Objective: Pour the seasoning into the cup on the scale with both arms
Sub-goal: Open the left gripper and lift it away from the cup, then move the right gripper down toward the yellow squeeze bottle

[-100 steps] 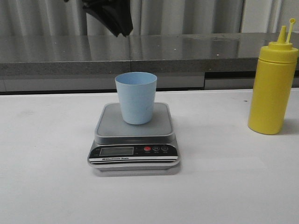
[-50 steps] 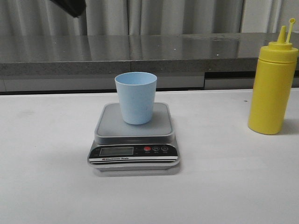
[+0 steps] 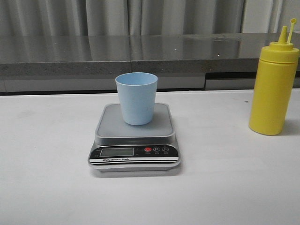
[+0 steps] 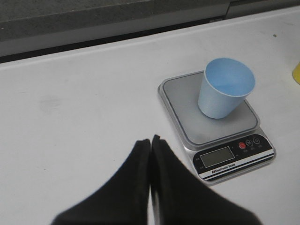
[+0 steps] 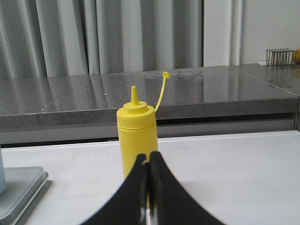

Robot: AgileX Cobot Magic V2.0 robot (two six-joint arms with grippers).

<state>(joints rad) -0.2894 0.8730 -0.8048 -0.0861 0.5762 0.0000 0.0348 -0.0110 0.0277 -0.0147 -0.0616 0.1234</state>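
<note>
On my left wrist feed the left end effector (image 4: 150,140) has its two black fingers pressed together at the tips, holding nothing, hanging above bare white worktop (image 4: 70,108). The scale (image 4: 215,129) lies off to one side of it, well apart.

My right wrist feed shows the right end effector (image 5: 149,158) likewise closed tip to tip and empty, with the seasoning bottle (image 5: 136,136) straight ahead of the fingers; I cannot tell from here whether they touch it.

In the front view neither end effector appears. Taking the scale (image 3: 135,138) as the clock centre, the bottle (image 3: 273,86) stands at about 3 o'clock, well apart, near the worktop's (image 3: 47,178) right edge. Its long axis is vertical, base down, nozzle pointing straight up, and the small tethered cap (image 3: 293,21) is off the tip, held up on its thin strap just beside the nozzle.

The cup (image 3: 136,97) stands upright on the scale's grey platform, mouth up, narrower base down, roughly centred and a little toward 12 o'clock. The black panel with its display and red button (image 3: 147,149) sits at 6 o'clock, facing me.

I count one bottle, one cup, one scale and two end effectors. A grey stone counter (image 3: 187,51) and pale curtains (image 3: 164,16) run along behind the worktop at 12 o'clock.
</note>
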